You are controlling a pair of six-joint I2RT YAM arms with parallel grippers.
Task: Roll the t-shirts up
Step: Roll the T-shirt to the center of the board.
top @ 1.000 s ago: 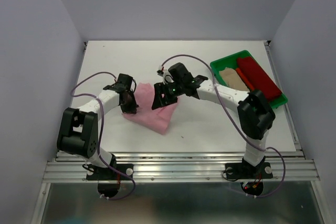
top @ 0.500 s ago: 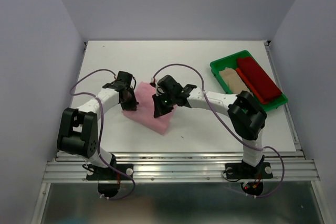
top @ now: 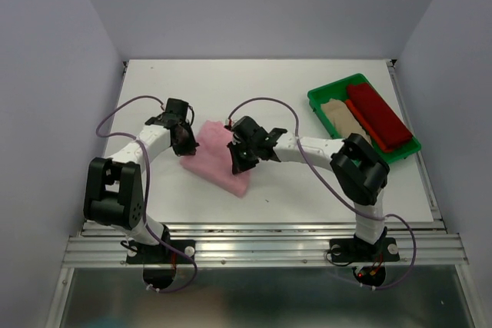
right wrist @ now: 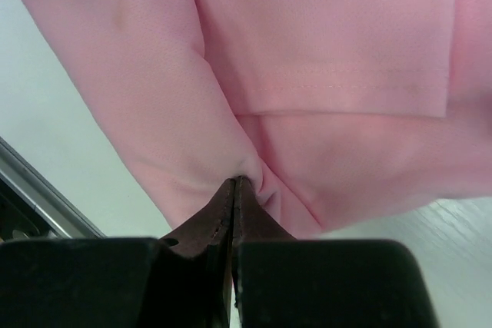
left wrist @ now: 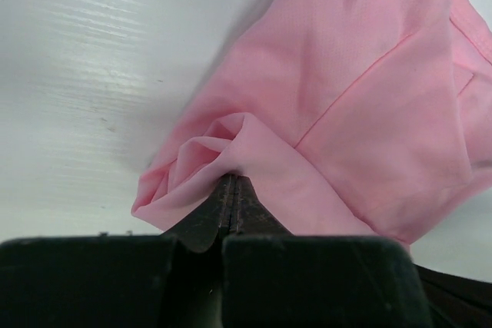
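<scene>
A light pink t-shirt (top: 215, 160) lies bunched in the middle of the white table, also filling the left wrist view (left wrist: 361, 105) and the right wrist view (right wrist: 323, 59). My left gripper (top: 183, 144) is at its left end, shut on a fold of the pink cloth (left wrist: 231, 178). My right gripper (top: 238, 160) is over the shirt's right part, shut on another pinch of the same cloth (right wrist: 237, 180). A dark red t-shirt (top: 378, 115) and a beige t-shirt (top: 340, 115) lie in the tray.
A green plastic tray (top: 327, 92) sits at the back right of the table. Purple cables loop over both arms. The metal rail (top: 261, 247) runs along the table's near edge.
My right gripper moved down onto the pink shirt and shut on its cloth. My left gripper shifted slightly left and back, still holding its fold.
</scene>
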